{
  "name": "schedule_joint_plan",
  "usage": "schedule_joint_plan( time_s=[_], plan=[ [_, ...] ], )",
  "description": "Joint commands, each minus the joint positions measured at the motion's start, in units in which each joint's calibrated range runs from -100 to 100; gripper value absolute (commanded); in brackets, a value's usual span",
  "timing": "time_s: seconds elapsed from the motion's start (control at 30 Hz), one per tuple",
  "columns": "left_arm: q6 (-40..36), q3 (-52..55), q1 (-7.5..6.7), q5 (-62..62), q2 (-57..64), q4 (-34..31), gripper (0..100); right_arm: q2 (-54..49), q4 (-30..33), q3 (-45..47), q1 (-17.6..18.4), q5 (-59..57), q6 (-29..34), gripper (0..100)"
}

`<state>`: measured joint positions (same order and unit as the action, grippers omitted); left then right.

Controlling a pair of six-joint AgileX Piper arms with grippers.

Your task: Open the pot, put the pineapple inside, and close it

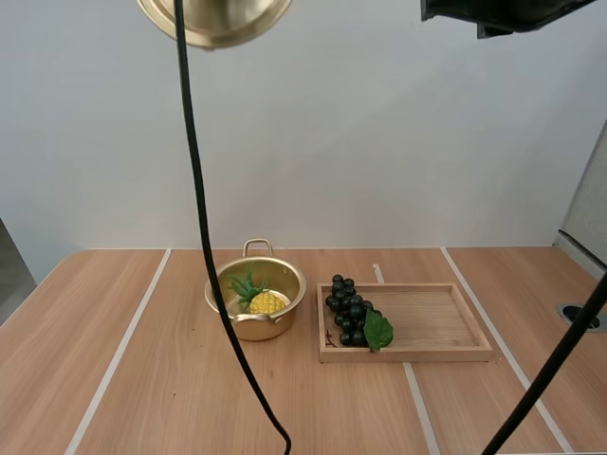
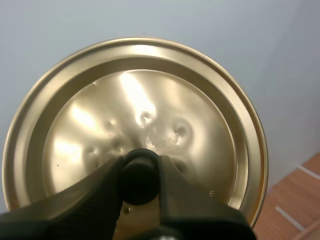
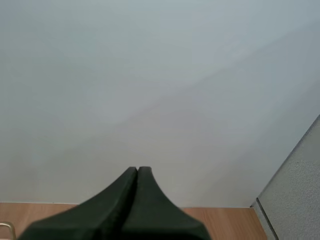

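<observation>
A gold pot (image 1: 281,308) stands open on the table with a small yellow pineapple (image 1: 265,301) with green leaves inside it. High above the table's left side hangs the gold lid (image 1: 214,21). In the left wrist view my left gripper (image 2: 140,175) is shut on the lid's black knob (image 2: 138,176), with the round lid (image 2: 200,125) behind it. My right gripper (image 3: 137,171) is shut on nothing, its fingers together as one wedge, facing the wall above the table's far edge.
A wooden tray (image 1: 436,322) lies right of the pot, holding a bunch of dark grapes (image 1: 348,310) with a green leaf at its left end. Pale stripes cross the wooden table (image 1: 114,360). A grey panel stands at the far right.
</observation>
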<state>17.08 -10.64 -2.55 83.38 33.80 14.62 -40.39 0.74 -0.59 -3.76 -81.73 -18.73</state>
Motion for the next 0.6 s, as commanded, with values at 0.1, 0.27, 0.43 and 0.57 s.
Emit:
schedule_joint_plan(
  time_s=[0.1, 0.27, 0.43, 0.57],
  plan=[
    [-0.6, 8.8, -0.07, -0.9, -3.2, 2.1, 0, -0.7, 0.3, 9.2, -0.2, 8.3, 0.5, 0],
    [-0.6, 16.2, -0.07, -4.7, -6.4, 3.2, 0, -0.7, 0.3, 18.0, -0.2, 16.7, 0.5, 0],
    [1.0, 24.2, -0.07, -6.8, -9.6, 4.0, 0, -0.7, 0.4, 25.3, -0.2, 24.8, 0.5, 0],
    [1.9, 29.8, -0.07, -9.0, -11.1, 4.0, 0, -0.6, 0.4, 30.6, -0.2, 30.9, 0.0, 0]
  ],
)
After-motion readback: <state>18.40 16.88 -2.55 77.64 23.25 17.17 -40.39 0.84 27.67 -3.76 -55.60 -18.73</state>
